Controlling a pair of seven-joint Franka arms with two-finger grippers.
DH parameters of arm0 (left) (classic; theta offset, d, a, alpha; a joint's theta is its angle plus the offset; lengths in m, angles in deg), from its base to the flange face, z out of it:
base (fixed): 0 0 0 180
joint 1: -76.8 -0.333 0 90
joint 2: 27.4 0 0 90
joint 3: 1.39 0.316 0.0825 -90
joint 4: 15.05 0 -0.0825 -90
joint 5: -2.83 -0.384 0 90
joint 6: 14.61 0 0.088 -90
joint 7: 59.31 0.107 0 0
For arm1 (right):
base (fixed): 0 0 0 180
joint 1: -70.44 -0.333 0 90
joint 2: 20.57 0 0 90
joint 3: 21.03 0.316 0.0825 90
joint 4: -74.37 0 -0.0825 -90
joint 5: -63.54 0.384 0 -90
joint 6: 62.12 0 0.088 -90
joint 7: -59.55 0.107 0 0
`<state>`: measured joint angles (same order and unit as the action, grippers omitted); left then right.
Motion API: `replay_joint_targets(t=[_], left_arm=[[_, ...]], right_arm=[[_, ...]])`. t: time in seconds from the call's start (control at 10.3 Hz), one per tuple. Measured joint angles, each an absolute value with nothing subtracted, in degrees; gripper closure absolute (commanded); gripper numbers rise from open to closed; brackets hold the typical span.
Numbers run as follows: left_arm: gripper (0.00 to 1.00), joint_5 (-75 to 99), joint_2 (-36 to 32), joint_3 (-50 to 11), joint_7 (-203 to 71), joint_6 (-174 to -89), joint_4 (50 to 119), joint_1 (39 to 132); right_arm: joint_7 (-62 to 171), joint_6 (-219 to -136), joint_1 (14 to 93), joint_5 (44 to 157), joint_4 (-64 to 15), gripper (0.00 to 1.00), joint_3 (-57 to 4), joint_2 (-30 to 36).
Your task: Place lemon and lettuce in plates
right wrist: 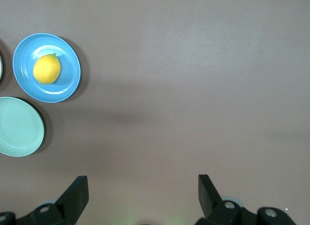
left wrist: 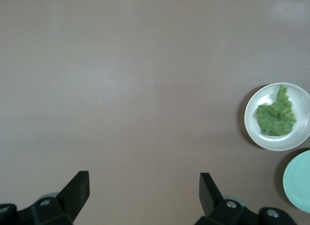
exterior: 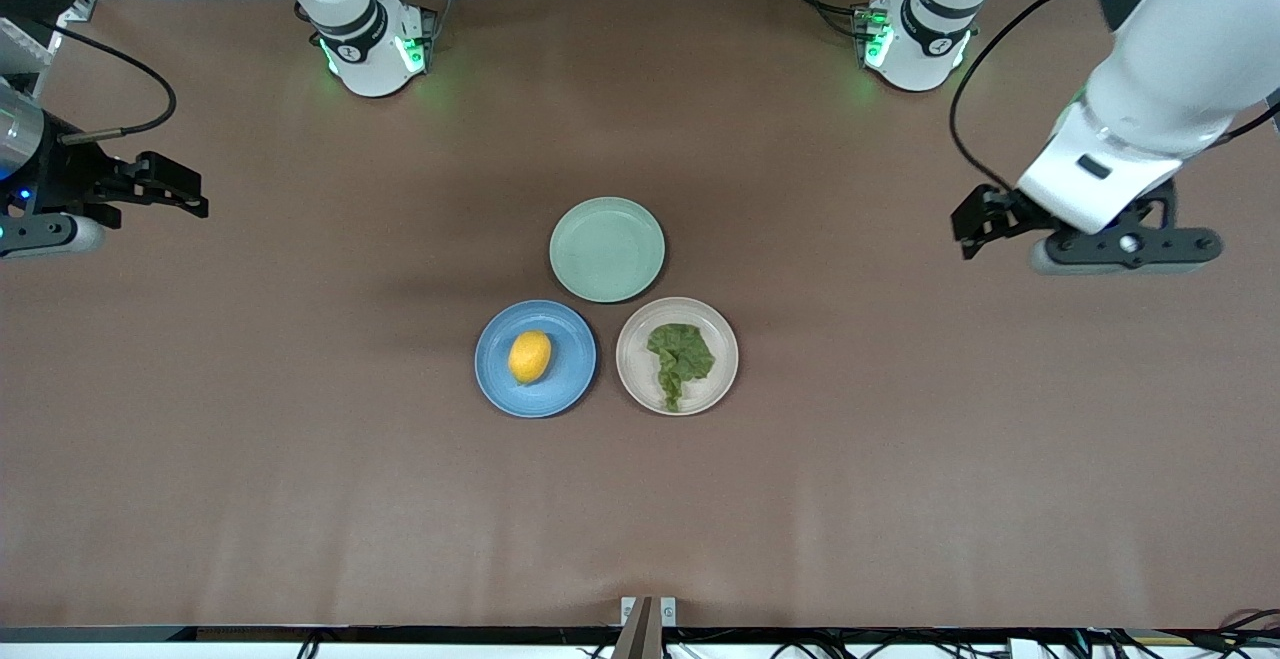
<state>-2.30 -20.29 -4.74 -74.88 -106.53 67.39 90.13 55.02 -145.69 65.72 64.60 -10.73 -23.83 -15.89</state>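
Note:
The yellow lemon [exterior: 530, 356] lies in the blue plate [exterior: 497, 381] at the table's middle; both show in the right wrist view, lemon [right wrist: 47, 69] in plate [right wrist: 70, 82]. The dark green lettuce leaf [exterior: 680, 360] lies in the beige-pink plate [exterior: 633, 375] beside it, toward the left arm's end; the left wrist view shows the leaf [left wrist: 276, 115] in its plate [left wrist: 254, 128]. My left gripper [exterior: 975, 222] is open and empty over bare table at the left arm's end. My right gripper [exterior: 185, 192] is open and empty over bare table at the right arm's end.
A pale green plate [exterior: 607, 249] holds nothing and sits close to the two plates, farther from the front camera; it also shows in the left wrist view [left wrist: 298, 181] and the right wrist view [right wrist: 19, 128]. Brown table surface spreads all around.

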Motion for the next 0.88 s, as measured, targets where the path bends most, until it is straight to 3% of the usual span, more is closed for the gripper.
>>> replay_joint_targets(t=[0.88], left_arm=[[0.0, 0.9, -23.7, -5.1, -69.4, -103.1, 67.6, 84.1]], right_arm=[[55.0, -146.3, 65.9, 64.4, -13.4, 0.0, -23.9, -17.4]])
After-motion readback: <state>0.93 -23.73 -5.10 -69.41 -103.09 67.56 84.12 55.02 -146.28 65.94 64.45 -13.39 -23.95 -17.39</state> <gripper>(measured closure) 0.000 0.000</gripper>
